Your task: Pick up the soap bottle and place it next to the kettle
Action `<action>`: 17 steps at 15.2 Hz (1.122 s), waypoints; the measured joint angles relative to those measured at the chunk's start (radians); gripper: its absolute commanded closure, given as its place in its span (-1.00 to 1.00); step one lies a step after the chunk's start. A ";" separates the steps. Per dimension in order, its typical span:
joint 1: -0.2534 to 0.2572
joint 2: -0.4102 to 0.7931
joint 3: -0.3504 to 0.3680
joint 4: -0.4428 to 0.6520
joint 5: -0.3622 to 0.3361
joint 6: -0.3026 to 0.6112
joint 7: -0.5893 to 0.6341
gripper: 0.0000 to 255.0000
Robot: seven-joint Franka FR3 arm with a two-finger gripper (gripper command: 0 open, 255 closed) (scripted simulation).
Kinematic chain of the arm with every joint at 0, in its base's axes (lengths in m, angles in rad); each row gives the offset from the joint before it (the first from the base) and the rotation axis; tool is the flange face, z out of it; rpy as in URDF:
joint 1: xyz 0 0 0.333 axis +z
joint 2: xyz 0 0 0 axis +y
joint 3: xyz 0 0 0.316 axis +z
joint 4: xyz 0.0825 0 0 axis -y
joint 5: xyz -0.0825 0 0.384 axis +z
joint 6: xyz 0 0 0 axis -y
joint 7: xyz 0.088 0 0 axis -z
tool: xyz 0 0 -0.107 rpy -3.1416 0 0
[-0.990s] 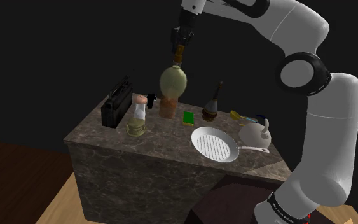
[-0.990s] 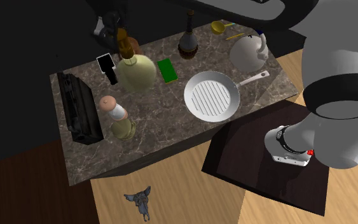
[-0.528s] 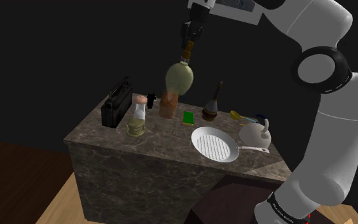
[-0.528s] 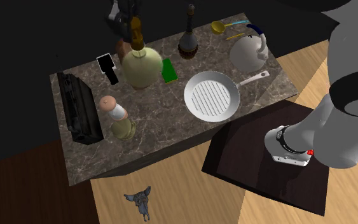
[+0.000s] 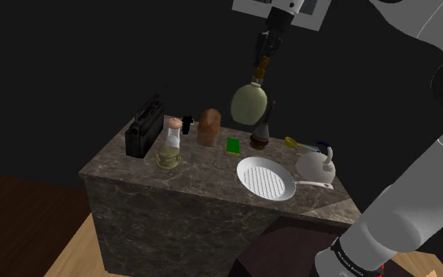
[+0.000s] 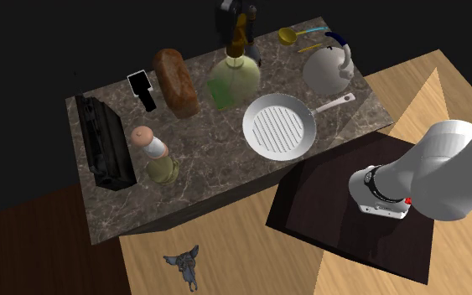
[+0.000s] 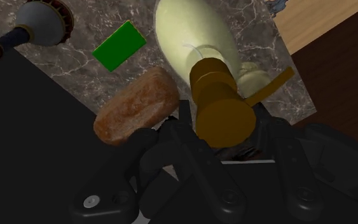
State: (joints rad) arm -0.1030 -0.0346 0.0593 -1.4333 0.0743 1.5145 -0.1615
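Hovering over marbled counter, 9 o'clock from kettle in second exterior view; carrying pale-green soap bottle clear of the surface, brown cap pinched between gripper fingers.

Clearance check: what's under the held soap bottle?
The countertop, with a green sponge and bread loaf off to the side. The spot straight beneath is covered by the soap bottle itself.

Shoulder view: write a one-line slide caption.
Gripper holds the pale soap bottle by its brown top above the counter, short of the kettle.
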 measured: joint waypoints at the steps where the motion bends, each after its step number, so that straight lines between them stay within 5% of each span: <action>1: -0.008 -0.028 -0.009 -0.025 0.003 -0.003 -0.016 1.00; 9: -0.057 -0.281 -0.085 -0.266 0.006 -0.026 -0.138 1.00; 17: -0.100 -0.478 -0.176 -0.392 -0.031 -0.105 -0.263 1.00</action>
State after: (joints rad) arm -0.2029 -0.5131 -0.1165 -1.8257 0.0435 1.4094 -0.4243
